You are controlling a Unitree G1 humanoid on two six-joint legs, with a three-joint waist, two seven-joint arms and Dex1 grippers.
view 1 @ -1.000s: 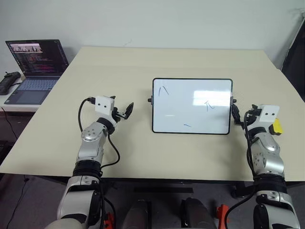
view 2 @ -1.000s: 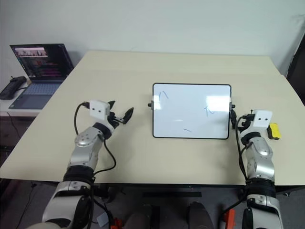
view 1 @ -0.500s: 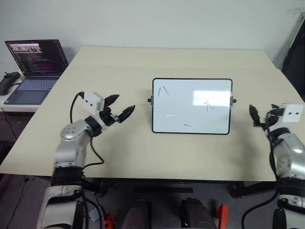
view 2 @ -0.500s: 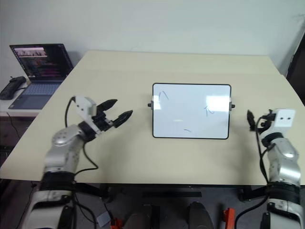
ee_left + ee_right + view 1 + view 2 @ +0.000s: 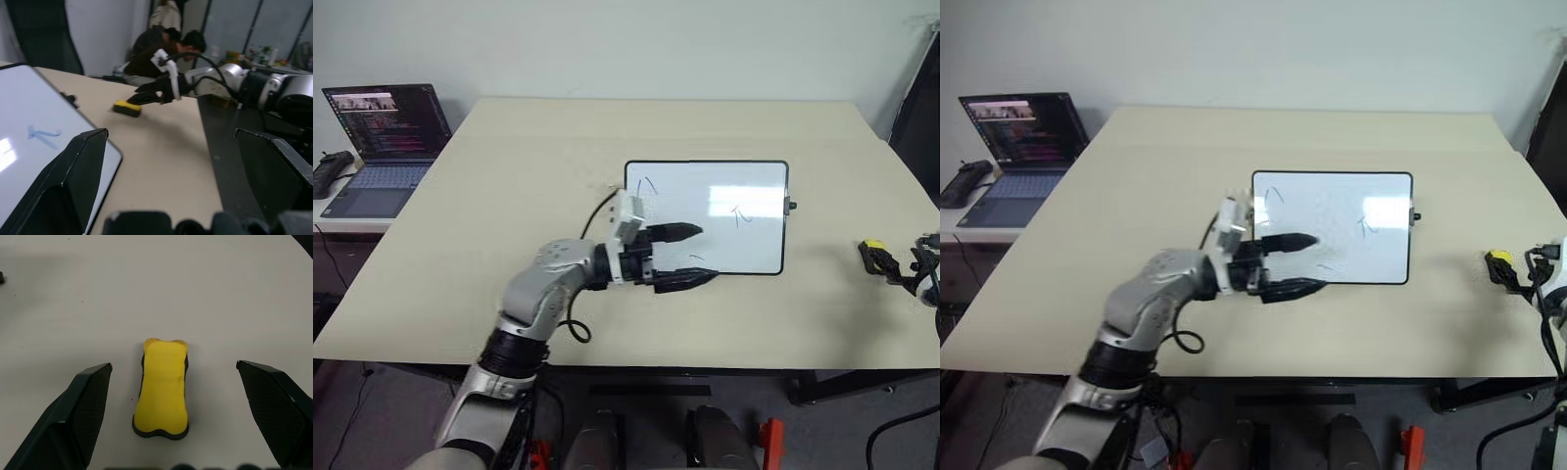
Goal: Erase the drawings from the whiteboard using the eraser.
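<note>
The left gripper [image 5: 687, 257] hangs over the near left part of the whiteboard [image 5: 759, 186], pointing across it toward the robot's right. Its two black fingers [image 5: 674, 232] stand well apart and hold nothing; one lies over the white surface, the other over the board's near edge.

At the table's [image 5: 529, 157] right edge, the right gripper [image 5: 178, 404] points at the eraser [image 5: 163, 387]. Its fingers are spread wide, one on each side of the yellow block, and touch neither end of it. The eraser lies flat on the bare tabletop, just ahead of that gripper and well apart from the whiteboard's right side. In the left wrist view the right gripper's fingertips reach just above the eraser; whether they touch it cannot be told.

The whiteboard lies flat near the middle of the table. The drawings [image 5: 742, 215] are thin blue strokes: one at the far left corner, one on the right half, and a short one near the front edge by the left gripper.

Farther off, on a lower surface left of the table, an open laptop [image 5: 382, 137] shows a lit screen. In the left wrist view a person [image 5: 168, 46] sits behind the table's far side.
</note>
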